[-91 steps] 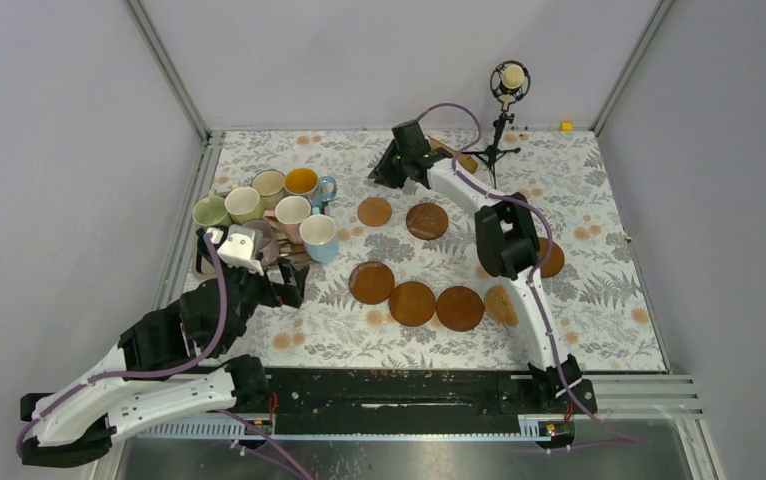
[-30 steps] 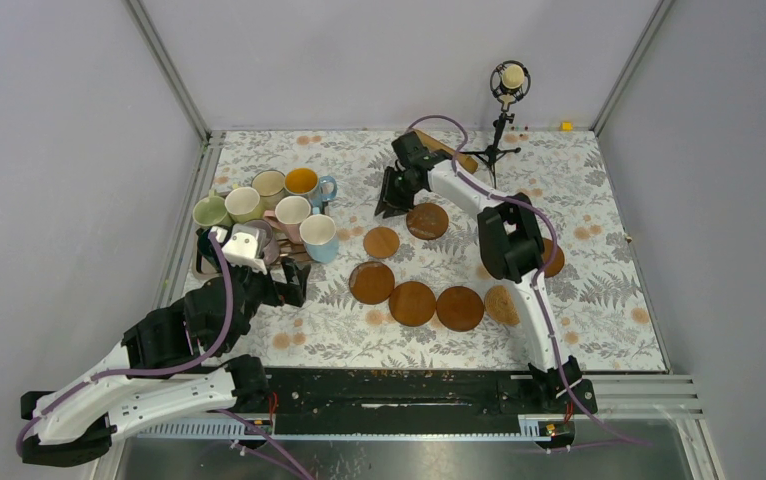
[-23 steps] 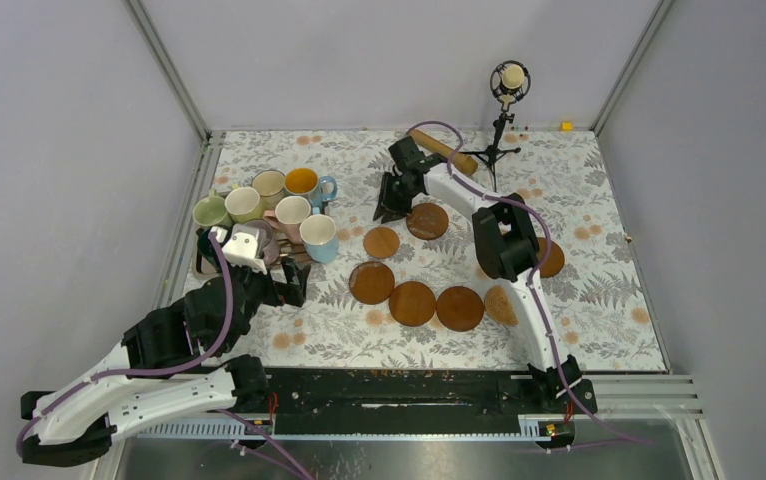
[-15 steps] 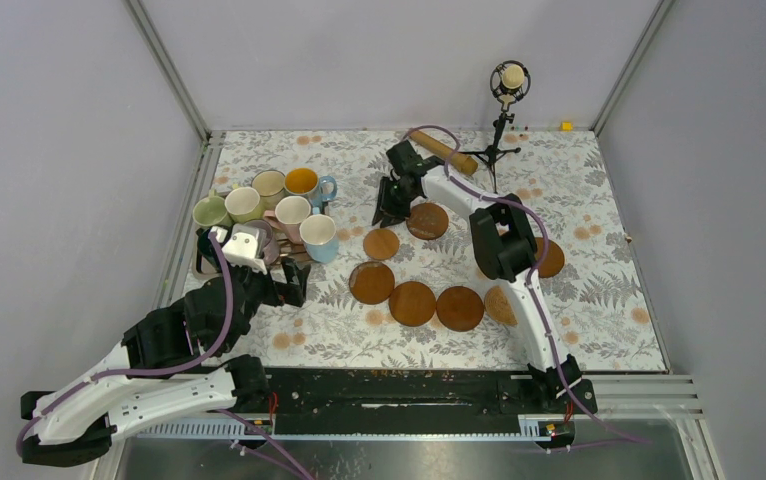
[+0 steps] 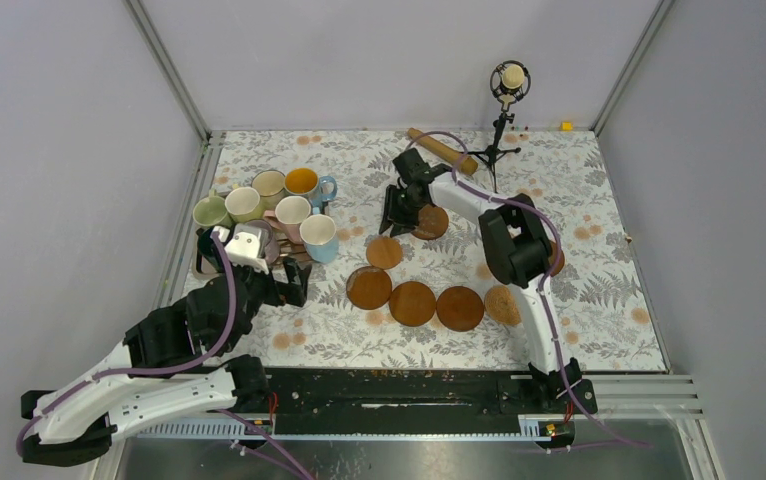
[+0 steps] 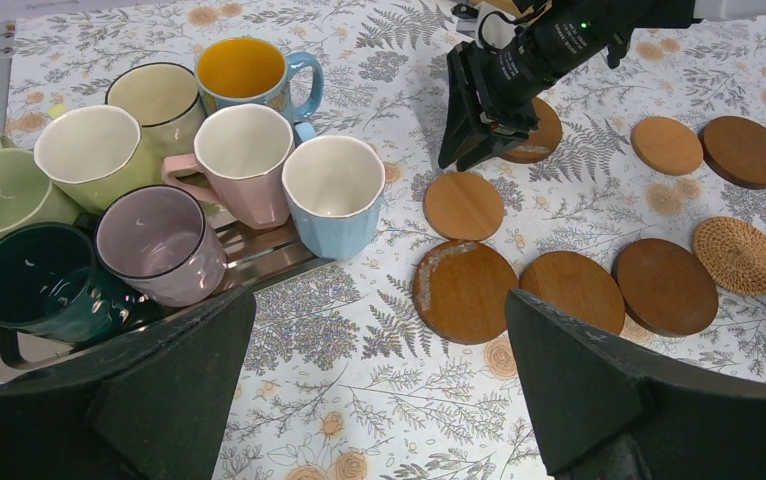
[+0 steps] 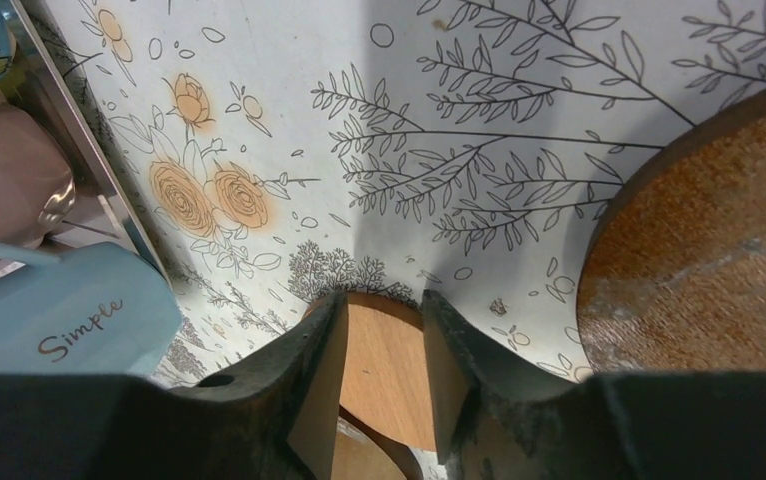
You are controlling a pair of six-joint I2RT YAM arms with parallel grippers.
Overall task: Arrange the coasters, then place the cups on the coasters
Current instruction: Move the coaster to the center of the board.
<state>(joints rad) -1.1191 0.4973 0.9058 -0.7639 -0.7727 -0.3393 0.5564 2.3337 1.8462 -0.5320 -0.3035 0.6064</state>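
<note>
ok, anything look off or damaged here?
The leftmost coaster of the near row has a pale, worn-looking patch along its rim. One woven coaster at the row's other end is unlike the others. Nothing spilled.

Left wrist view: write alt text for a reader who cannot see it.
Eight mugs cluster at left, some on a tray; eight coasters lie scattered at right on floral cloth. The right end effector points down beside a far coaster.

Your right gripper [image 7: 381,305] has its fingers narrowly apart, with a tan coaster [image 7: 384,380] showing in the gap. You can't tell whether they pinch it. A darker coaster [image 7: 699,260] lies on the table [image 7: 459,120] at right, and a light blue mug [image 7: 59,320] marked "Simple" stands at left.
</note>
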